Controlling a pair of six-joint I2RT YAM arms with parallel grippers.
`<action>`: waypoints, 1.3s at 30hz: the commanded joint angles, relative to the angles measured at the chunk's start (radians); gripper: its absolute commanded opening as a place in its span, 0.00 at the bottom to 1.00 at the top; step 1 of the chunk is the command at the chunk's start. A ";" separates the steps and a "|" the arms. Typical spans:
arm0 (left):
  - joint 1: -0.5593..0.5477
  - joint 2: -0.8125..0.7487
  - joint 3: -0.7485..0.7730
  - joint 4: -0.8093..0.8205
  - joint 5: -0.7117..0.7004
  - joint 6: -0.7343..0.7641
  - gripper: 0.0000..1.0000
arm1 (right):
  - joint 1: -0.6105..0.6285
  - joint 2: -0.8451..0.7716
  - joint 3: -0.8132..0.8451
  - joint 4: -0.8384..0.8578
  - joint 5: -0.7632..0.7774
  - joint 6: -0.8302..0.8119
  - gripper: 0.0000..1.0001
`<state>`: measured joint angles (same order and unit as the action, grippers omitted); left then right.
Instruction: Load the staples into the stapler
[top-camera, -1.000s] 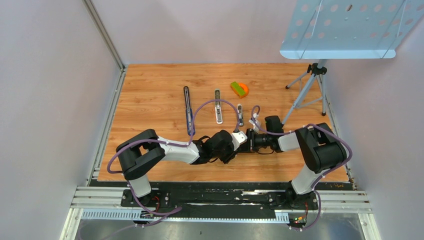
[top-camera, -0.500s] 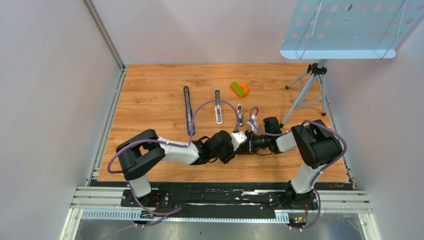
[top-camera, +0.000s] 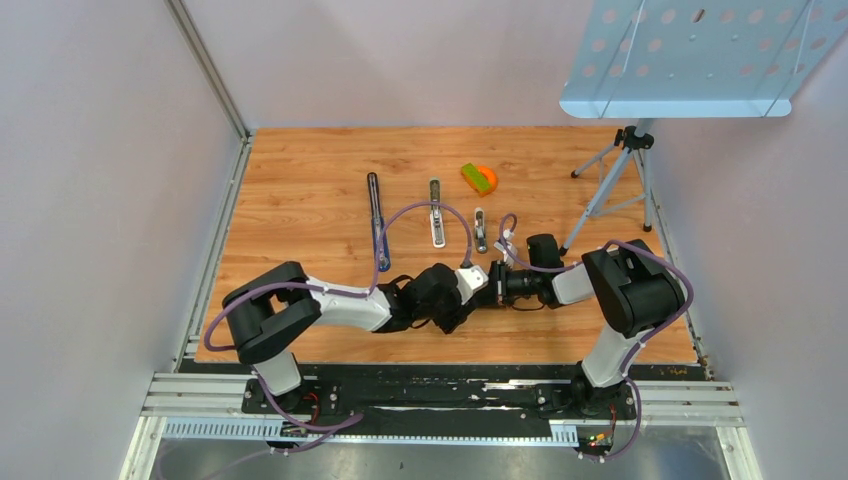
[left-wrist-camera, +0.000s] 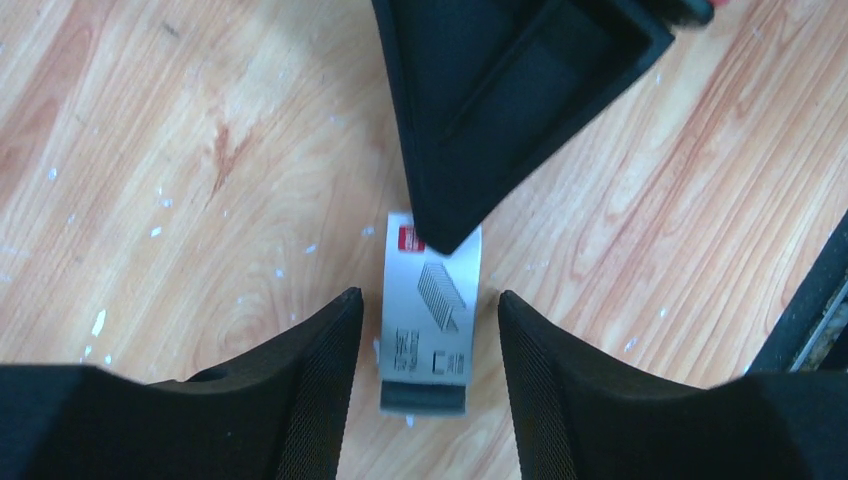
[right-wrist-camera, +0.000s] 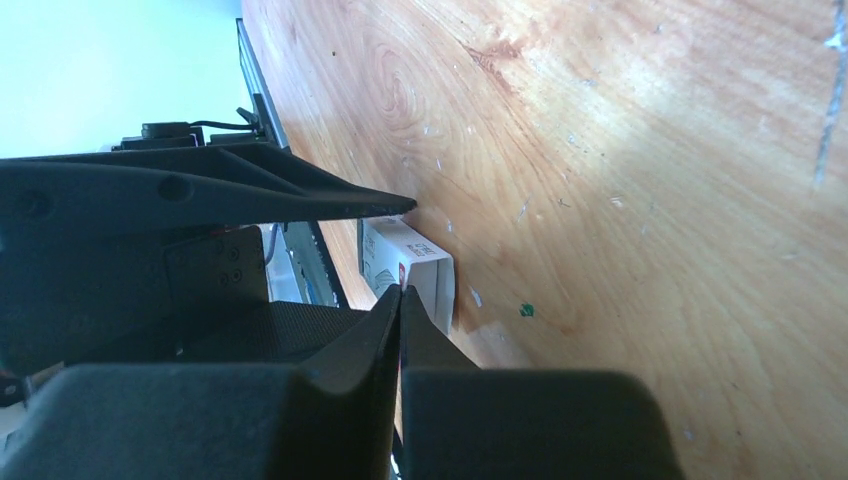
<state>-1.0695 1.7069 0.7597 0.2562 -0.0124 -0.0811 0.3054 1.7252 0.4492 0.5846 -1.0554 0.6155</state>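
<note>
White box (left-wrist-camera: 428, 335) sits free between my widened left fingers (left-wrist-camera: 305, 375); right fingers (right-wrist-camera: 350, 350) just shut at its end, likely to open it.

Surface (top-camera: 300, 190): 1 top in light wood grain, dotted with small white flecks in the wrist views.

Lying on it, far half, left to right:
- 1 long blue stapler (top-camera: 375, 215), set front to back
- 1 grey stapler (top-camera: 437, 226)
- 1 short grey stapler (top-camera: 480, 231)
- 1 green-and-orange object (top-camera: 478, 178), behind the 2 grey ones

Right rear: 1 tripod (top-camera: 612, 185), feet on the surface.

Near centre: 1 small white box (left-wrist-camera: 430, 320), printed face up, showing a staple-strip drawing and a red mark.
</note>
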 joint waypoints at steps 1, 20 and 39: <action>-0.006 -0.083 -0.058 -0.056 -0.027 -0.009 0.57 | 0.014 -0.001 -0.009 0.024 -0.026 -0.001 0.01; -0.006 -0.132 -0.115 -0.075 -0.038 -0.011 0.61 | 0.012 -0.017 -0.014 0.024 -0.028 0.001 0.01; -0.006 -0.110 -0.116 -0.054 -0.023 -0.022 0.44 | 0.012 -0.041 -0.024 0.016 -0.026 -0.003 0.01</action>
<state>-1.0695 1.5761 0.6380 0.2119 -0.0448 -0.0895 0.3054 1.7035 0.4389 0.5919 -1.0695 0.6174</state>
